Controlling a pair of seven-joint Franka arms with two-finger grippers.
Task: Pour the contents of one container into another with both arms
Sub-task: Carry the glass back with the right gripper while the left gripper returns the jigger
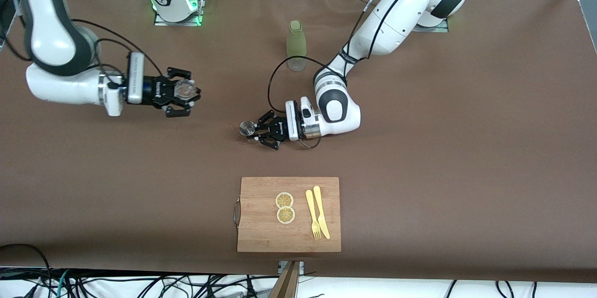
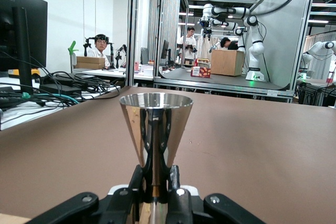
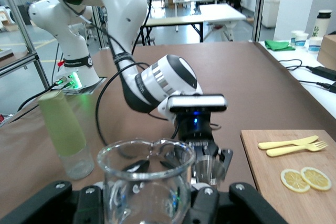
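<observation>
The silver hourglass jigger [image 1: 246, 128] is held upright, mouth up, near the middle of the table. My left gripper [image 1: 253, 130] is shut on its narrow waist. In the left wrist view the jigger's upper cone [image 2: 156, 121] rises just above the left gripper [image 2: 156, 177]. I cannot tell whether its base touches the table. My right gripper [image 1: 188, 91] is shut on the small clear glass tumbler [image 1: 185, 88], upright over the table toward the right arm's end. The right wrist view shows the tumbler [image 3: 144, 182] close up in the right gripper [image 3: 144, 203], with the jigger [image 3: 209, 169] beside it farther off.
A tall olive-green bottle [image 1: 295, 45] stands between the arms' bases, farther from the front camera than the jigger. A wooden cutting board [image 1: 261, 228] lies near the front edge with two lemon slices [image 1: 284, 207] and a yellow fork and knife [image 1: 317, 218] on it.
</observation>
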